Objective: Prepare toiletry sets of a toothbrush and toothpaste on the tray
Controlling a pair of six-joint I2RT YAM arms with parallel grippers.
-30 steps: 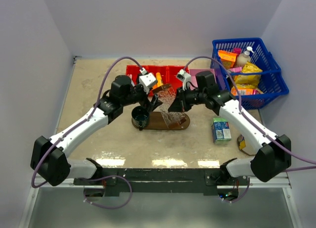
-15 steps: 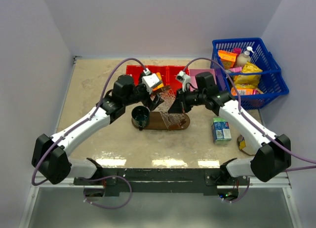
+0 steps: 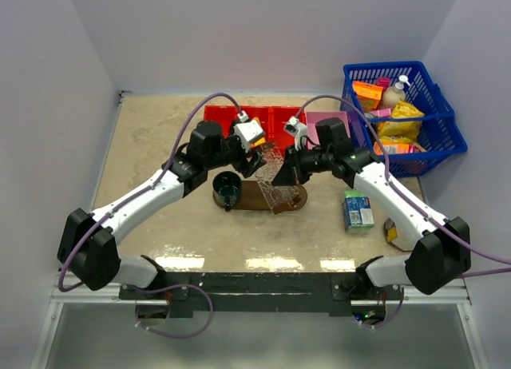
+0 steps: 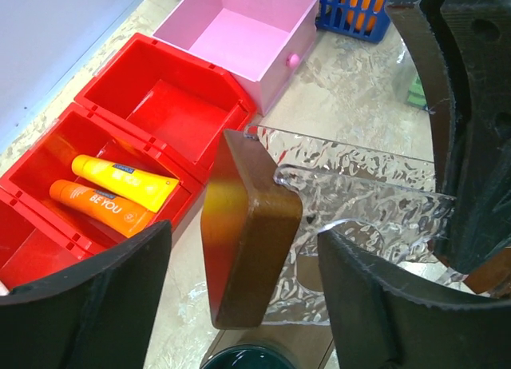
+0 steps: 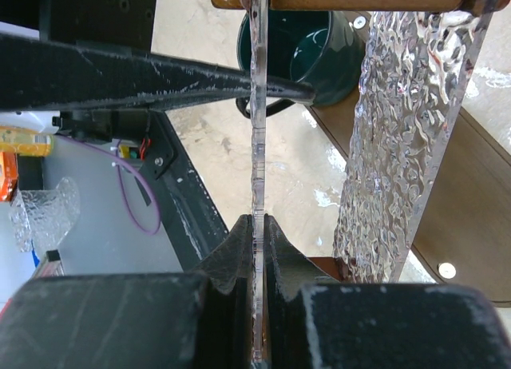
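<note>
The left hand point(image 4: 246, 241) is spread wide. Its two dark fingers point(image 4: 88, 297) stand on either side of a brown wooden block point(image 4: 227, 193) without touching it, and they hold nothing. Clear rippled panels run off to the right from that block. Beyond the hand and to its left, two toothpaste tubes lie side by side in the middle compartment of a red bin point(image 4: 184, 117): a yellower tube point(image 4: 124, 181) and a deep orange tube point(image 4: 100, 209). Both are flat and well apart from the fingers. From above, a dark green mug point(image 3: 227, 188) sits at the left end of the tray point(image 3: 259, 200), a dark brown oval board flat on the surface. The tray is just nearer than both hands and below them. The right hand point(image 5: 257, 221) is pressed together, pinching the thin edge of a clear panel point(image 5: 255, 105) that stands upright over the tray. A second rippled panel point(image 5: 407, 129) is just to its right. A pink box point(image 4: 239, 33) sits open beside the bin.
</note>
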